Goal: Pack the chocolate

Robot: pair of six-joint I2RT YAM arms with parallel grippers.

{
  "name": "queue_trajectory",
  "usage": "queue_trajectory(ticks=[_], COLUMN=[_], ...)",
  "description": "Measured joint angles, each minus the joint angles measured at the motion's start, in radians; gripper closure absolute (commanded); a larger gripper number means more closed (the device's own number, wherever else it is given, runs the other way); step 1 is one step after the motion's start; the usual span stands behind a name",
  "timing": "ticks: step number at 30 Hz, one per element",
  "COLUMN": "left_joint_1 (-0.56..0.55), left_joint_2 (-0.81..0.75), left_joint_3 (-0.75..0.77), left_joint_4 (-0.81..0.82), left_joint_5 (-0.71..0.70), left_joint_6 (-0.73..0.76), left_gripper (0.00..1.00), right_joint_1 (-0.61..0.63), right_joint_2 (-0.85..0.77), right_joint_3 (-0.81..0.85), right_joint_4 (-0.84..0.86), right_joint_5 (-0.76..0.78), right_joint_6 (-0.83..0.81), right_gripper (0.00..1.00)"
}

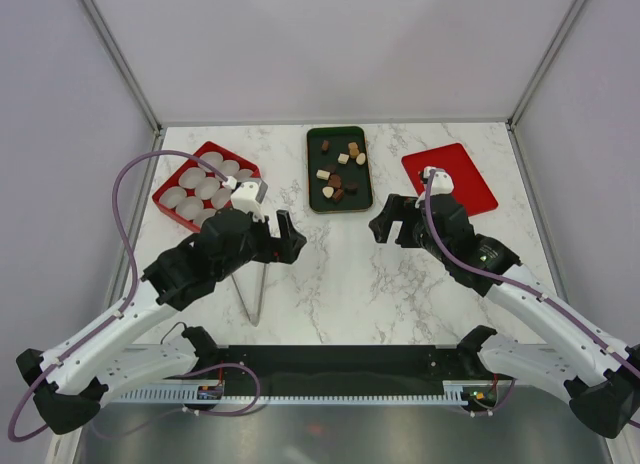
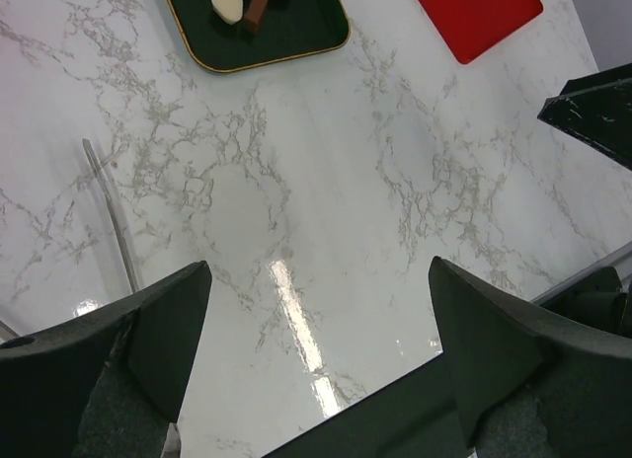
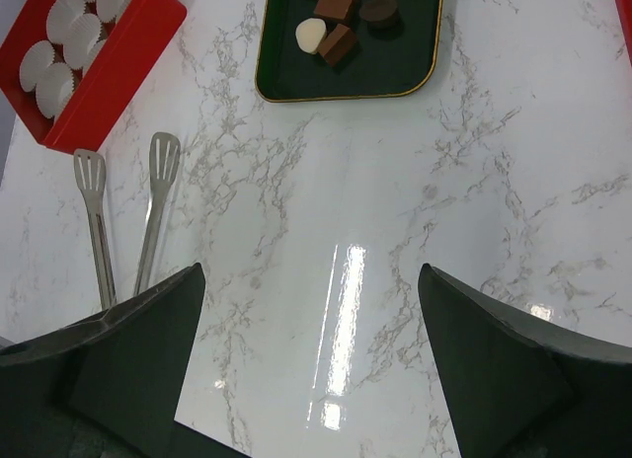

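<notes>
The chocolate is several dark brown, tan and cream-white pieces lying on a dark green tray at the back middle of the table. The wrist views show the near pieces of chocolate on that tray. My left gripper hovers open over bare marble, below and left of the tray. To the tray's right my right gripper is open too, with nothing between its fingers.
A red box of white paper cups stands at the back left. A flat red lid lies at the back right. Metal tongs lie under the left arm.
</notes>
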Motion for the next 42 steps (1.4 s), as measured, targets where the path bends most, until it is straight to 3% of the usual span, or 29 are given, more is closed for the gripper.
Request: queue_trajectory(ticks=[11,19,26,34,42], left_joint_1=[0.012,0.204,0.254,0.256,0.258], left_joint_2=[0.002,0.035,0.096,0.145,0.248], left_joint_3=[0.000,-0.070,-0.207,-0.298,-0.341], left_joint_4=[-0.076,-0.279,-0.355,-0.322,-0.167], left_joint_5=[-0.098,-0.132,-0.116,-0.096,0.005], left_joint_6=[-0.087,-0.309,-0.418,-0.451,-0.393], left_gripper=[0.00,0.01,0.00,0.01,0.03], right_joint_1=[0.000,0.000,0.000,0.000,0.000], right_joint_2=[0.000,-0.021,-0.066,-0.074,-0.094], right_joint_3=[0.000,-0.015,-0.039,-0.062,-0.084], right_joint_4=[0.000,0.000,0.001,0.000,0.002], right_joint_5=[0.008,0.006,0.007,0.007,0.007], right_joint_6=[0.007,-0.009,-0.039,-0.060,-0.069], right_gripper=[0.02,0.02,0.02,0.02,0.02])
